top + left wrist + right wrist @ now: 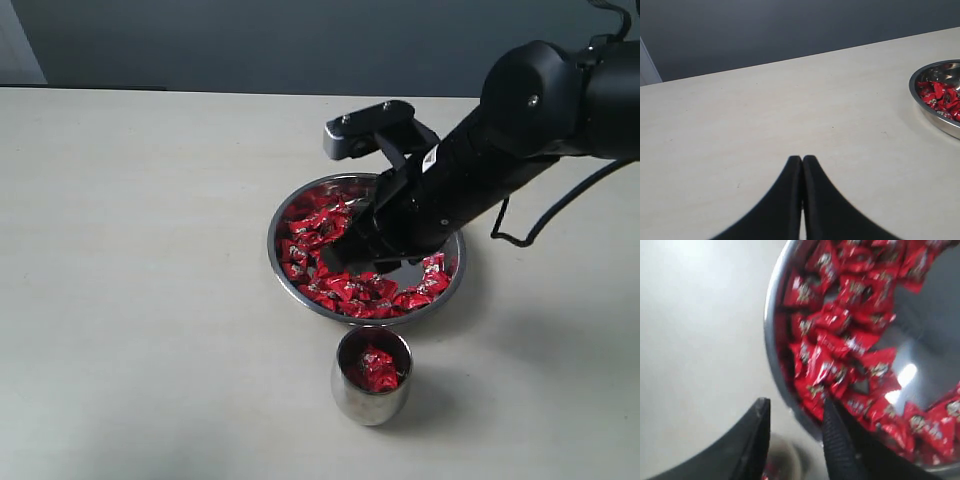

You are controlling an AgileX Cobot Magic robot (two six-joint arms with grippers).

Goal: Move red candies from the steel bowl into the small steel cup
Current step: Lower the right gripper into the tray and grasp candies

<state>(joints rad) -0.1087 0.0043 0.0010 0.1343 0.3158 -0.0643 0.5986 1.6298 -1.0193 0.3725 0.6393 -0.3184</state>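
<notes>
The right gripper [795,405] hangs over the steel bowl [273,250] with its two black jaws apart and nothing between them. They are let go, so they look ready to pinch a new candy. The red candies [310,230] lie in a heap just past the jaw tips and a bit below them, so the jaws need only go down into the heap. The rim of the bowl runs under the gap between the jaws. The small steel cup [370,405] stands upright just beside the bowl, close to the jaws, so a candy has only a short way to go. A few red candies in the cup [375,368] already show at the top, but many more are in the bowl, so I think the job is far from done. The left gripper [802,160] hangs well above the bare table [150,250], far from the bowl. Its jaws are pressed together and hold nothing, as it is not needed now.
</notes>
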